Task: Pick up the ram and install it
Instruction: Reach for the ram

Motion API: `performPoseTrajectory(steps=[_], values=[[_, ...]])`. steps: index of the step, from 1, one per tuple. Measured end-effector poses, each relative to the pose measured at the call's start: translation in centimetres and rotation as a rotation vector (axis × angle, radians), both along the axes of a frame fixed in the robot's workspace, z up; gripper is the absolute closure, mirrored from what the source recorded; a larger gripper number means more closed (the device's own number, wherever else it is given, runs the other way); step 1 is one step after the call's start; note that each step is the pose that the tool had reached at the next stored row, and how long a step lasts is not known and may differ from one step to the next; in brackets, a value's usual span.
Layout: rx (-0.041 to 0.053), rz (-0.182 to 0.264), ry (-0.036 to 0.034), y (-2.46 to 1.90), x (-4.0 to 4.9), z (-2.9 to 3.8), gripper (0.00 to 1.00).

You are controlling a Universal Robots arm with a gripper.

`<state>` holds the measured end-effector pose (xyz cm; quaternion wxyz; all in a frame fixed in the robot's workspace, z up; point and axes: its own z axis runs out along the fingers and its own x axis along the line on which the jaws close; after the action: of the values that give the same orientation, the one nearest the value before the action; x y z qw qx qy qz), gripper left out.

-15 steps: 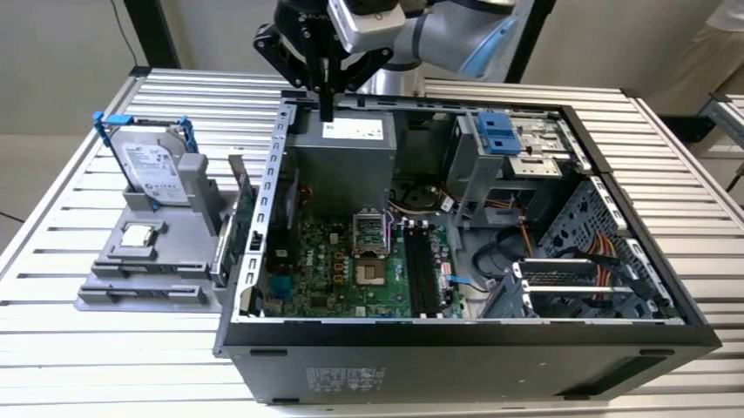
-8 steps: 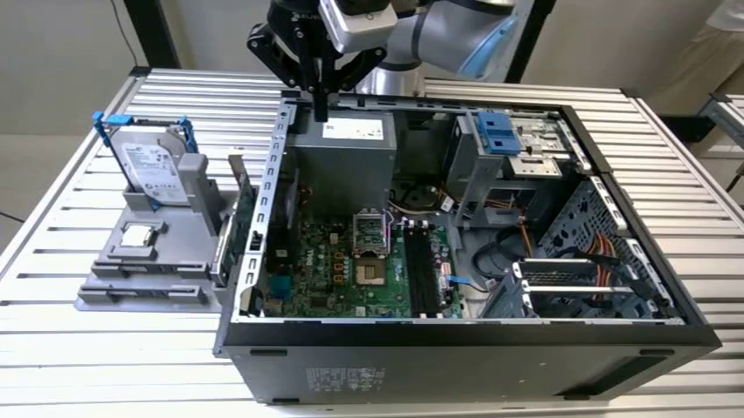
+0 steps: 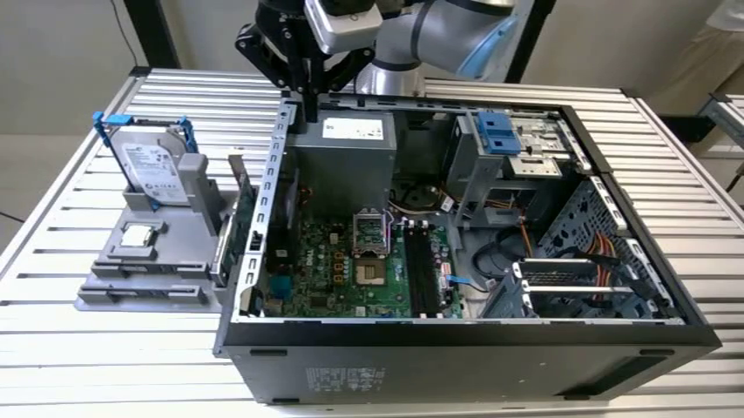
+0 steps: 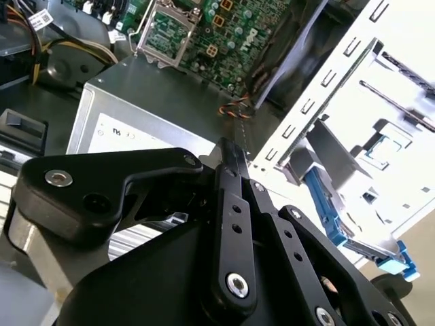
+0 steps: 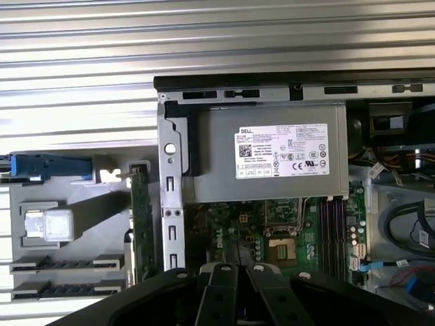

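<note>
Hanging the gripper [image 3: 308, 104], clenched on nothing, above the case's [image 3: 465, 335] far edge by the power supply [image 3: 348, 157], clear of the walls. Leaving the ram [image 3: 236, 205] in its narrow slot at the holder's [image 3: 139, 287] near side, likely offering its top for pinching.

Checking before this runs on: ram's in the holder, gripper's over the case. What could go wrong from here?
1. The ram sits close beside a larger standing card. A gripper coming down for it may clip that card.
2. The memory slots lie right beside the open CPU socket, so a misaligned insertion could strike it.
</note>
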<state>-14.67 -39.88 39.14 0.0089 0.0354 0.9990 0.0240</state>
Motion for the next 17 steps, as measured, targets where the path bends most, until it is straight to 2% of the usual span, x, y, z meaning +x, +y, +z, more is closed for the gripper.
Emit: performPoseTrajectory(steps=[11,17], values=[[-0.0002,0.000,0.0018,0.00,-1.48,-0.01,1.00],[0.0000,0.000,0.0020,0.00,-2.64,-0.03,1.00]])
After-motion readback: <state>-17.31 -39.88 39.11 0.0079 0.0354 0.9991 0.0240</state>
